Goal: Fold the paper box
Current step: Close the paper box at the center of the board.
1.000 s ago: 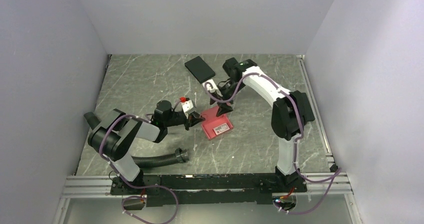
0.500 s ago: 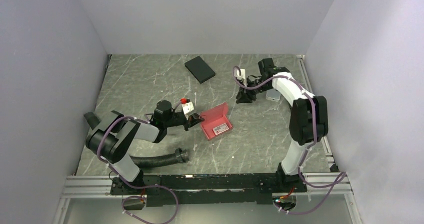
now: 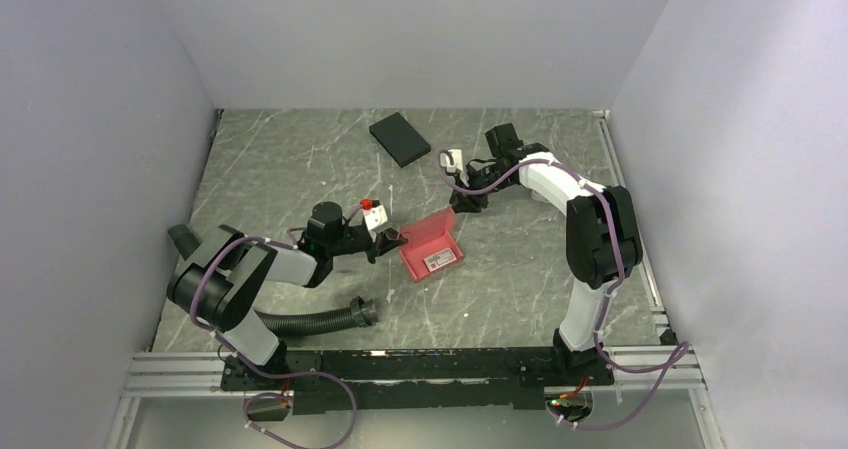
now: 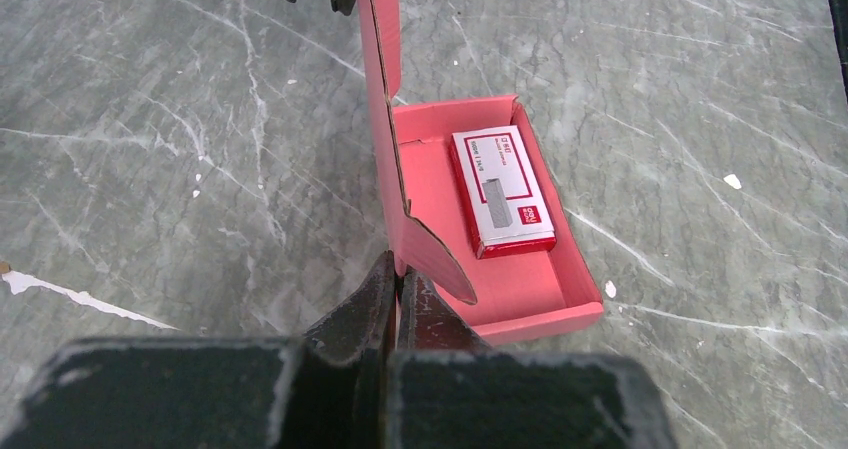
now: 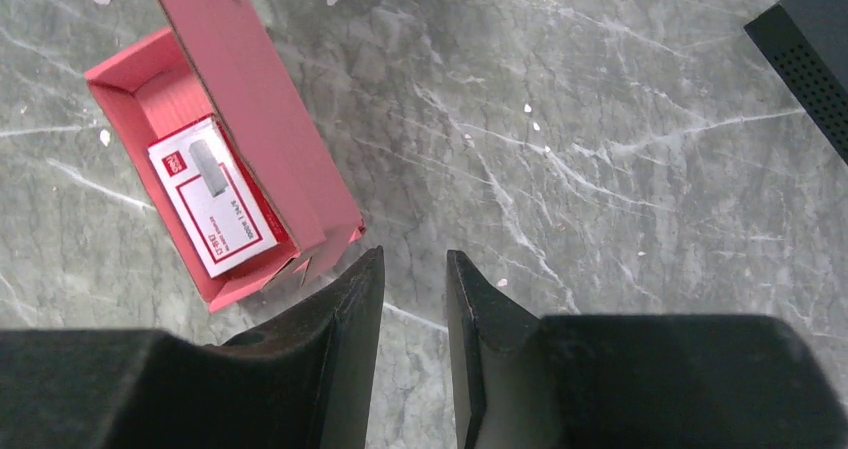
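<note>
Your box [image 3: 432,246] sits open near the middle of the worktop [image 3: 280,169], a shallow pinkish-red tray with its lid standing upright along the long edge at its 10 o'clock side in the top view. In the left wrist view the lid [image 4: 385,39] rises along the 9 o'clock side of the tray [image 4: 440,199], with a curved tuck flap hanging off its near end. A small red-and-white carton [image 4: 502,191] lies flat inside the tray, against the wall opposite the lid.

Your left fingers [image 4: 398,274] are closed tight on the box's near corner, where the lid meets the tray. From above they sit at the box's 9 o'clock [image 3: 391,236].

Your right fingers [image 5: 412,259] are parted by a narrow gap and hold nothing; only bare worktop shows between them. In the top view they are at the box's 1 o'clock [image 3: 465,201], near it. In the right wrist view the box [image 5: 270,139] lies at their 10 o'clock with one corner just beside the left fingertip, and whether they touch cannot be told.

A black box [image 3: 400,139] lies well apart at 11 o'clock, toward the far edge. A black ribbed hose [image 3: 315,321] lies at 8 o'clock, near the left arm's base.
</note>
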Action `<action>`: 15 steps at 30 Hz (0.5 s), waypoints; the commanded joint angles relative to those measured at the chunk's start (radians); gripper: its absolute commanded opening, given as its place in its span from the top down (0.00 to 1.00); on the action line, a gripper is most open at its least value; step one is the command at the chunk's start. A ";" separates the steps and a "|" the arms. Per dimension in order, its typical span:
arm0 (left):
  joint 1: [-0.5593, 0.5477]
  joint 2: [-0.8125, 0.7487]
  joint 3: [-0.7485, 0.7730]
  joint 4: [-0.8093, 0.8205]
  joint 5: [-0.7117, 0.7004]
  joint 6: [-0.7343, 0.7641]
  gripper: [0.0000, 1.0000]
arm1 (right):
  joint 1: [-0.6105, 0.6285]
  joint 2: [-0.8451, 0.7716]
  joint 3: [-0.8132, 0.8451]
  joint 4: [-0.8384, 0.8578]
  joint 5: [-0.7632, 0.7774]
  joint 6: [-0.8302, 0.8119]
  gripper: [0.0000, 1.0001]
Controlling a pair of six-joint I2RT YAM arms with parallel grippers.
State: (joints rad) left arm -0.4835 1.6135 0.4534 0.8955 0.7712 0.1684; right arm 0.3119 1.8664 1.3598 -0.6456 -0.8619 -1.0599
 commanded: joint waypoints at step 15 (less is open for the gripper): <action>-0.004 -0.027 -0.007 0.004 0.008 0.035 1.00 | 0.005 -0.027 -0.027 -0.044 -0.050 -0.147 0.55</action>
State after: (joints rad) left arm -0.4835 1.6123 0.4526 0.8932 0.7692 0.1719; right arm 0.3111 1.8782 1.3571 -0.7734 -0.8730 -1.2449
